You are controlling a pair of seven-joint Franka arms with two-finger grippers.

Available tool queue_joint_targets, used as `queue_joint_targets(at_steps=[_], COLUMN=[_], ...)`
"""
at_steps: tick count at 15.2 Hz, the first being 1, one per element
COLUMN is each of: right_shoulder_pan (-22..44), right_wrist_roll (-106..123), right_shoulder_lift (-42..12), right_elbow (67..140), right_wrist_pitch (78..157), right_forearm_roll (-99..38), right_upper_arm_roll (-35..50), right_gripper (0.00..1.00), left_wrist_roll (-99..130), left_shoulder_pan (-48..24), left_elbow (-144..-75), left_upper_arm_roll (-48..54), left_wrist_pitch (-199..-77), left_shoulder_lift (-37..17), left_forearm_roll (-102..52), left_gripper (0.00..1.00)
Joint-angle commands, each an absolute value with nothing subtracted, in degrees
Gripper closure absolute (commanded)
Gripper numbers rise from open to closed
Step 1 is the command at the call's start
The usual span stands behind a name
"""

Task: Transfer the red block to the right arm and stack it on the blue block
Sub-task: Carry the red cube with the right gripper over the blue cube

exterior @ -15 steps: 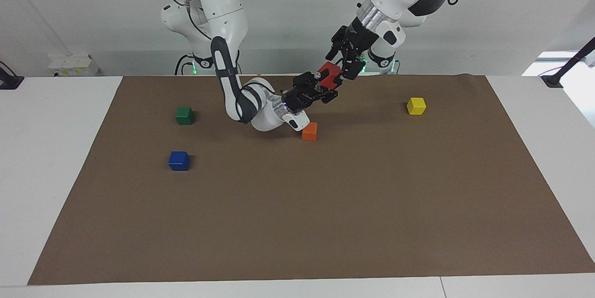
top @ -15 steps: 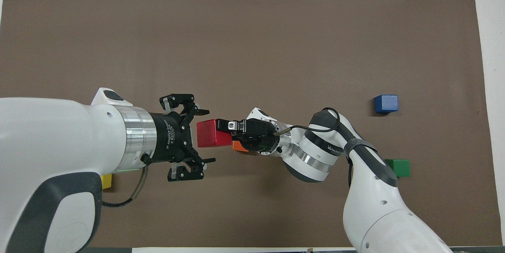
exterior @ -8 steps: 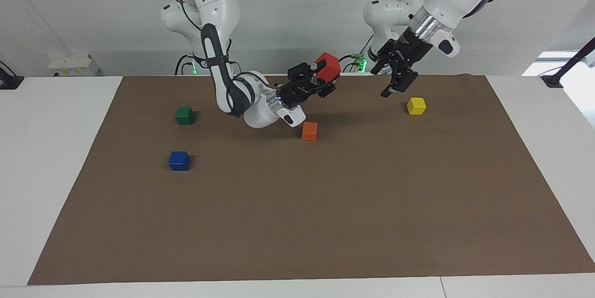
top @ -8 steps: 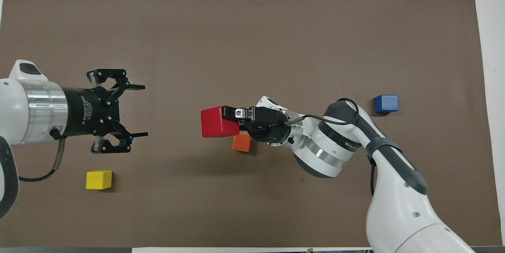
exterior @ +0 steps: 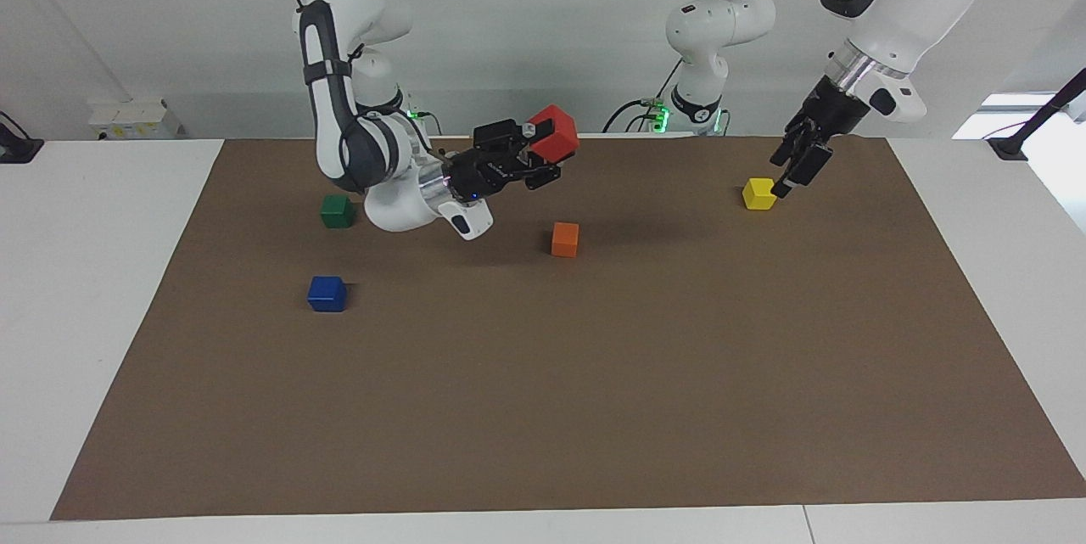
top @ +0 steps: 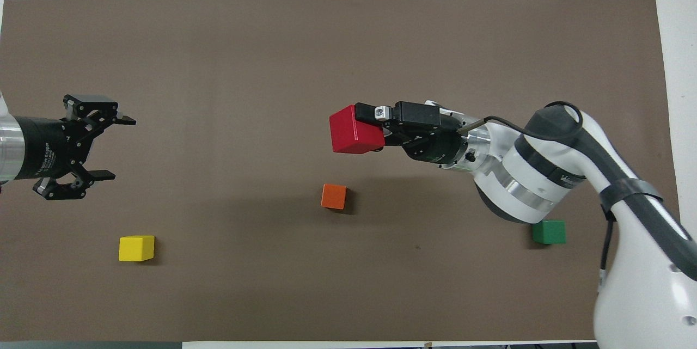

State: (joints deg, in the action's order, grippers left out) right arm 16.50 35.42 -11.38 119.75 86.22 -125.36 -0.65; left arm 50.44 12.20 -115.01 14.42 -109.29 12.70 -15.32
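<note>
My right gripper [exterior: 545, 155] is shut on the red block [exterior: 553, 133] and holds it in the air above the brown mat, over the mat's middle, farther from the robots than the orange cube. The gripper [top: 377, 131] and the red block [top: 354, 131] also show in the overhead view. The blue block [exterior: 327, 294] sits on the mat toward the right arm's end, farther from the robots than the green cube. In the overhead view my right arm hides it. My left gripper [exterior: 782, 175] is open and empty, well above the mat beside the yellow cube; it also shows in the overhead view [top: 121, 147].
An orange cube [exterior: 565, 239] lies near the mat's middle. A green cube [exterior: 337, 210] lies near the right arm's base and a yellow cube [exterior: 759, 193] toward the left arm's end. The brown mat [exterior: 594, 408] covers most of the white table.
The left gripper has drawn away from the red block to its own end, beside the yellow cube. The right gripper has carried the red block up and toward the right arm's end.
</note>
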Motion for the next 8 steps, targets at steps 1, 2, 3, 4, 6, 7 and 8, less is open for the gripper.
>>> queue_joint_targets(at_steps=[1, 2, 3, 4, 6, 7, 8], right_shoulder_pan=[13.02, 12.05, 11.26, 10.38, 9.50, 8.88, 8.27], right_wrist_roll=[28.23, 26.47, 24.54, 22.09, 19.61, 18.64, 17.15], right_shoulder_lift=[-5.55, -4.49, -3.26, -2.21, -0.80, -0.36, -0.18], right_elbow=[118.57, 117.87, 117.25, 116.55, 115.41, 114.79, 113.92], right_wrist_pitch=[92.97, 94.55, 95.88, 97.11, 99.30, 99.84, 99.93], right_forearm_roll=[-116.83, -113.76, -110.69, -107.00, -99.35, -95.75, -91.71], right_upper_arm_roll=[-0.35, -0.26, -0.35, -0.35, -0.35, -0.44, -0.53], right_gripper=[1.00, 1.00, 1.00, 1.00, 1.00, 1.00, 1.00], left_wrist_roll=[36.25, 34.30, 33.32, 32.09, 23.00, 17.81, 14.88], left_shoulder_pan=[12.57, 12.74, 12.74, 12.57, 12.31, 12.04, 12.04], left_elbow=[-111.55, -109.45, -107.07, -104.61, -100.48, -98.89, -96.01], left_upper_arm_roll=[14.68, 14.68, 14.68, 14.76, 14.68, 14.68, 14.76], left_wrist_pitch=[-107.76, -106.80, -106.09, -104.34, -99.43, -97.06, -95.20], left_shoulder_lift=[10.47, 9.24, 7.66, 5.73, 3.44, 2.91, 1.68], left_forearm_roll=[-8.45, -8.18, -6.78, -4.68, -2.56, -0.90, 1.12], left_gripper=[0.00, 0.00, 0.00, 0.00, 0.00, 0.00, 0.00])
